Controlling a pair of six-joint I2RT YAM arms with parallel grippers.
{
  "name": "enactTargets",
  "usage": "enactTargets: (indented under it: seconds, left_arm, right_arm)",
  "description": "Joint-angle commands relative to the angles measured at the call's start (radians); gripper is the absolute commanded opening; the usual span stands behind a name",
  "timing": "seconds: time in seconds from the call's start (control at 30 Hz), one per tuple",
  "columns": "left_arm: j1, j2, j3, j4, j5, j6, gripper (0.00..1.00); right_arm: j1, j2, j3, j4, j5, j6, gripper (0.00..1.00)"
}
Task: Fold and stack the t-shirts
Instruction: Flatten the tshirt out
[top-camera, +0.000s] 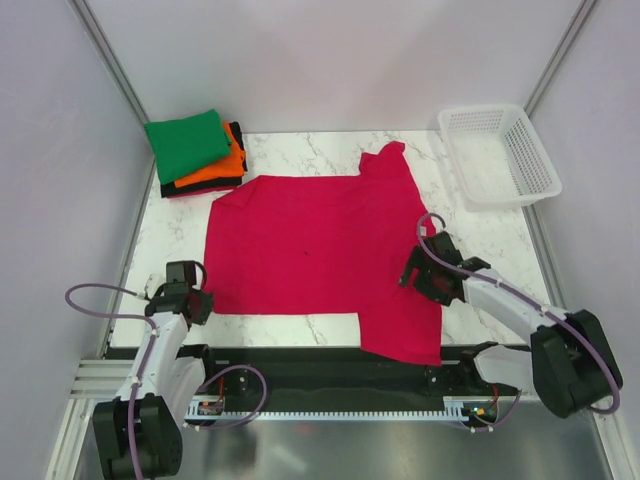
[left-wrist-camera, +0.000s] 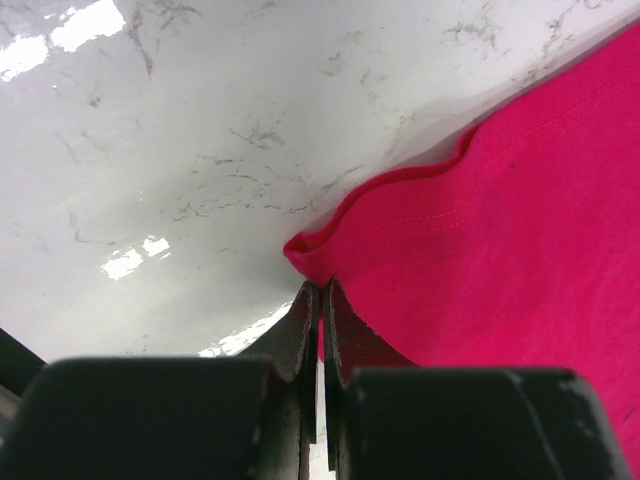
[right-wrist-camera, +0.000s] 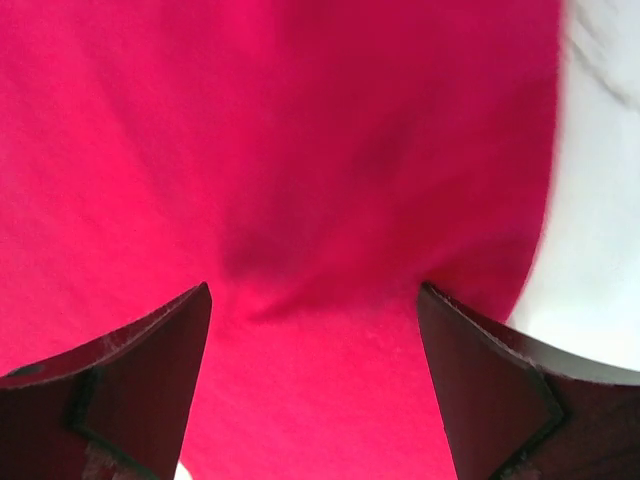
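Note:
A crimson-pink t-shirt (top-camera: 320, 240) lies spread flat on the marble table, one sleeve toward the back and one hanging over the near edge. My left gripper (top-camera: 203, 302) is at its near-left corner, shut on the hem; in the left wrist view the cloth (left-wrist-camera: 500, 220) is pinched between the closed tips of that gripper (left-wrist-camera: 320, 287). My right gripper (top-camera: 420, 270) sits on the shirt's right side, open, its fingers spread wide over the red cloth (right-wrist-camera: 300, 150) in the right wrist view (right-wrist-camera: 312, 295). Folded green (top-camera: 187, 143), orange (top-camera: 225, 165) and black (top-camera: 200, 187) shirts are stacked at the back left.
A white lattice basket (top-camera: 500, 155) stands at the back right corner. Grey walls close in both sides and the back. Bare marble (top-camera: 170, 235) shows left of the shirt and also right of it (top-camera: 490, 240). The table's near edge runs just behind the arm bases.

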Motion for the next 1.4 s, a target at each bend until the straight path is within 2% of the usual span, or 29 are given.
enactTargets:
  seconds: [0.0, 0.13, 0.23, 0.27, 0.33, 0.43, 0.47, 0.57, 0.73, 0.97, 1.23, 1.37]
  left_arm:
    - [0.003, -0.018, -0.013, 0.059, -0.024, 0.023, 0.02]
    - [0.003, -0.023, -0.016, 0.067, -0.017, 0.029, 0.02]
    - [0.005, -0.028, -0.018, 0.073, -0.014, 0.032, 0.02]
    - [0.003, -0.029, -0.018, 0.073, -0.011, 0.034, 0.02]
    - [0.005, -0.028, -0.018, 0.08, -0.008, 0.04, 0.02]
    - [0.005, -0.023, -0.019, 0.088, 0.002, 0.048, 0.02]
    - [0.005, -0.023, -0.021, 0.09, 0.003, 0.051, 0.02]
    - [0.005, -0.029, -0.024, 0.097, 0.009, 0.054, 0.02]
    - [0.005, -0.031, -0.027, 0.102, 0.015, 0.06, 0.02]
    - [0.005, -0.034, -0.032, 0.105, 0.021, 0.065, 0.02]
    - [0.005, -0.031, -0.03, 0.105, 0.019, 0.063, 0.02]
    - [0.003, -0.028, -0.029, 0.106, 0.018, 0.065, 0.02]
  right_arm:
    - [0.003, 0.115, 0.053, 0.099, -0.037, -0.041, 0.92]
    - [0.0, 0.287, 0.166, 0.131, 0.008, -0.088, 0.93]
    - [-0.003, 0.48, 0.356, 0.144, 0.0, -0.24, 0.93]
    - [-0.004, 0.575, 0.469, 0.122, 0.008, -0.278, 0.93]
    - [-0.004, 0.622, 0.554, 0.015, 0.015, -0.335, 0.94]
    - [-0.003, 0.475, 0.509, 0.015, 0.078, -0.32, 0.95]
    - [-0.004, 0.367, 0.457, 0.01, 0.116, -0.303, 0.96]
    - [-0.007, 0.183, 0.366, -0.089, 0.267, -0.201, 0.96]
    - [-0.059, -0.036, 0.187, -0.2, 0.299, -0.043, 0.9]
    - [-0.09, -0.07, 0.029, -0.194, 0.235, 0.014, 0.77]
    - [-0.092, -0.044, -0.03, -0.122, 0.151, 0.011, 0.59]
    - [-0.084, -0.027, -0.076, -0.057, 0.097, 0.004, 0.41]
